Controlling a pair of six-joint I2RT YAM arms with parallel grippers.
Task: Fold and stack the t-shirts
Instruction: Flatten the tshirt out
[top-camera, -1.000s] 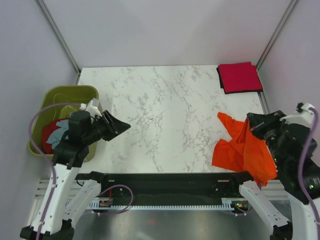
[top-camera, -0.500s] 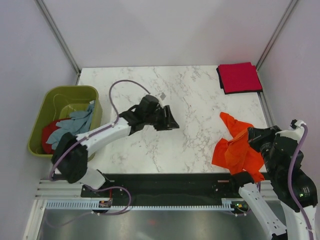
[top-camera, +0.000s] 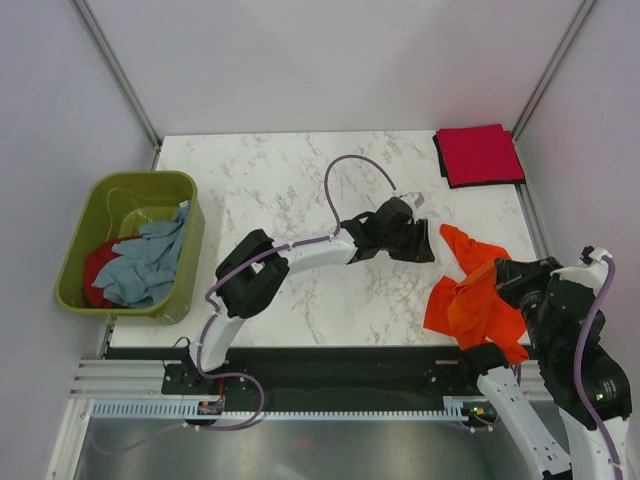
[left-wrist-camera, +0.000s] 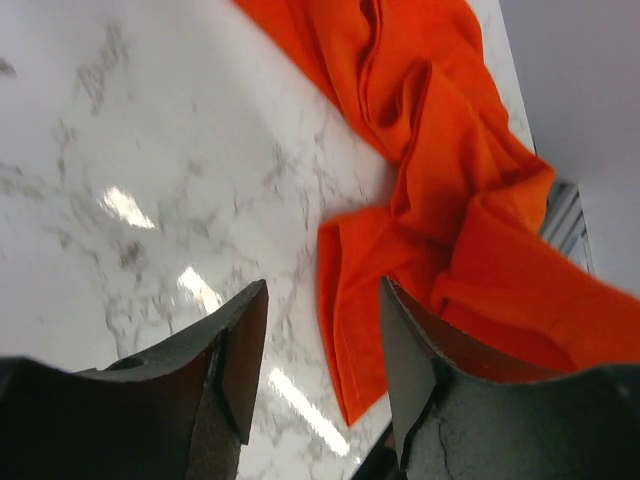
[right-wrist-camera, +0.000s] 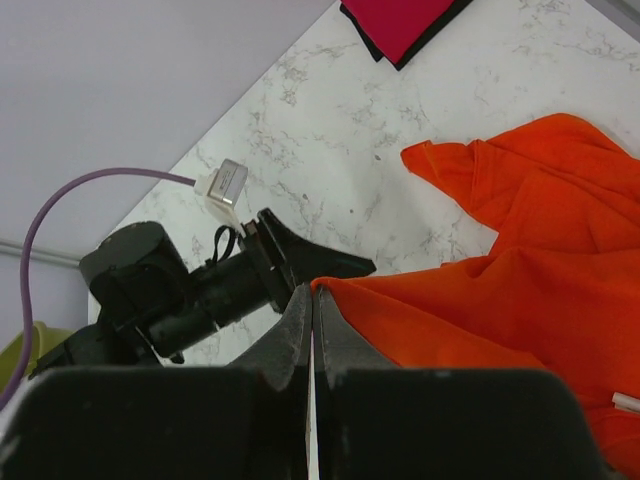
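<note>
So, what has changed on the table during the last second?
The left gripper swung from above the tub rightward across the table to the orange t-shirt, jaws now open. The right gripper keeps its jaws shut on that shirt. The folded red t-shirt stayed put.

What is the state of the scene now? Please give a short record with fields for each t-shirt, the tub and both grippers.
orange t-shirt: crumpled at the near right edge of the table, one part lifted
right gripper: shut on the orange t-shirt
left gripper: open, low beside the orange t-shirt, holding nothing
folded red t-shirt: flat at the far right corner
tub: olive green, at the table's left edge
grey-blue t-shirt: unfolded, in the tub
second red t-shirt: in the tub, partly under the grey-blue one
</note>
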